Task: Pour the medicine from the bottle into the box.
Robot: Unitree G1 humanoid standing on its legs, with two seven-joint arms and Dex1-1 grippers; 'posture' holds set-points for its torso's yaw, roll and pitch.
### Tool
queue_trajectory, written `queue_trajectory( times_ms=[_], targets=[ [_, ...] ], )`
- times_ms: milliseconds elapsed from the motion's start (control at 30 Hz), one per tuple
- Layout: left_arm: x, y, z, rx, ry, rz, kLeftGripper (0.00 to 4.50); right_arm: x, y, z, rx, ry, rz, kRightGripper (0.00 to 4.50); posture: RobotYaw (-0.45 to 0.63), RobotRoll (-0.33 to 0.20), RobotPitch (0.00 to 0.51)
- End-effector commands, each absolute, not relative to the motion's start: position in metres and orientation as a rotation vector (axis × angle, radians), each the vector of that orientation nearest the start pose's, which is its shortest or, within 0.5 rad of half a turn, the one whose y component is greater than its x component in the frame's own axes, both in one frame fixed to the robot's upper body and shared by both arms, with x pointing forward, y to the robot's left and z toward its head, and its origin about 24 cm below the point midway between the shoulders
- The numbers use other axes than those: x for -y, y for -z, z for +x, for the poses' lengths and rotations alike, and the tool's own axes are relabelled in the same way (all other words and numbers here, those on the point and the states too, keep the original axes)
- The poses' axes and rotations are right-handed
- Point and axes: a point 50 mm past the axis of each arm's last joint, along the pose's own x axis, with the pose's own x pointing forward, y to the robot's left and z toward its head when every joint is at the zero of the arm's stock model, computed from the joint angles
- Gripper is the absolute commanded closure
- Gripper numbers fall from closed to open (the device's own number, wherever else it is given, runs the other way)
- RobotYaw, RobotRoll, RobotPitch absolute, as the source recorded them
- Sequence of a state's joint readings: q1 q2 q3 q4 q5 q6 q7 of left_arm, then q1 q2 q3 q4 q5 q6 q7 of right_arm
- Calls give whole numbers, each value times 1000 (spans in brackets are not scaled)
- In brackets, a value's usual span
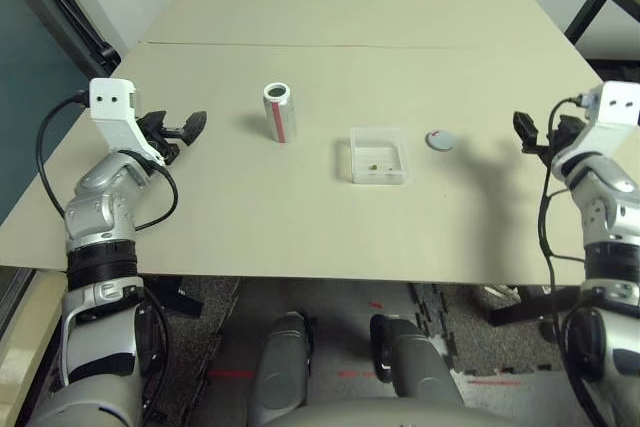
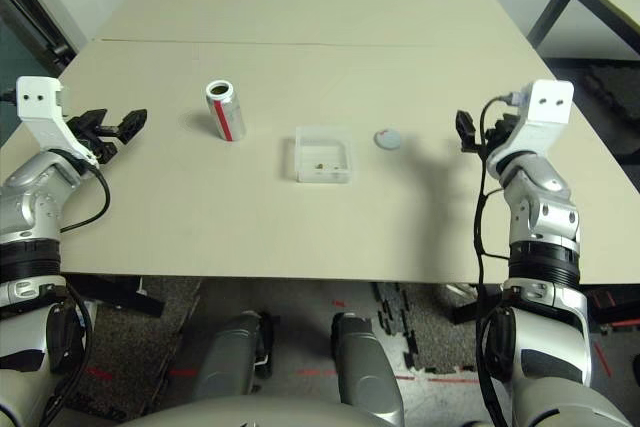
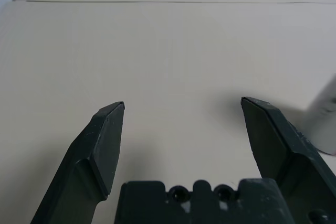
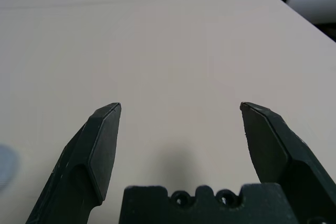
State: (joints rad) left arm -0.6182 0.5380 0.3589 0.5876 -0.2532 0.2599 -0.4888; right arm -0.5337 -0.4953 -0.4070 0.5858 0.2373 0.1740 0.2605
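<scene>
Medicine pellets [image 1: 373,164] are already lying in the box [image 1: 379,155] while the light, slippery bottle [image 1: 280,112] is standing uncapped mid-worktop, so you're taking it round the label, both left gripper [image 1: 183,130] and right gripper [image 1: 527,133] gaping empty

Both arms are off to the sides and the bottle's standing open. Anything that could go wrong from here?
1. The bottle stands upright with its cap off; a careless reach by the left gripper could tip it and roll it.
2. The box is shallow, open and light-looking; a nudge could scatter the medicine already in it.
3. The cap lies loose beyond the box, nearest the right gripper, so a sweep there may knock it away.
</scene>
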Motion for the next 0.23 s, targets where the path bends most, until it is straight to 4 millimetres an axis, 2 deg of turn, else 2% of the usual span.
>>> queue_trajectory(
  times_ms=[33,133,233],
  targets=[
    [-308,-125,343,-73,76,13,52,329,-102,324,-55,214,40,0,74,0,144],
    [-318,-119,339,-66,11,24,52,332,-92,322,-73,223,37,0,70,0,143],
    [-324,-114,337,-72,-19,29,52,332,-90,322,-72,224,41,0,64,0,143]
  ],
)
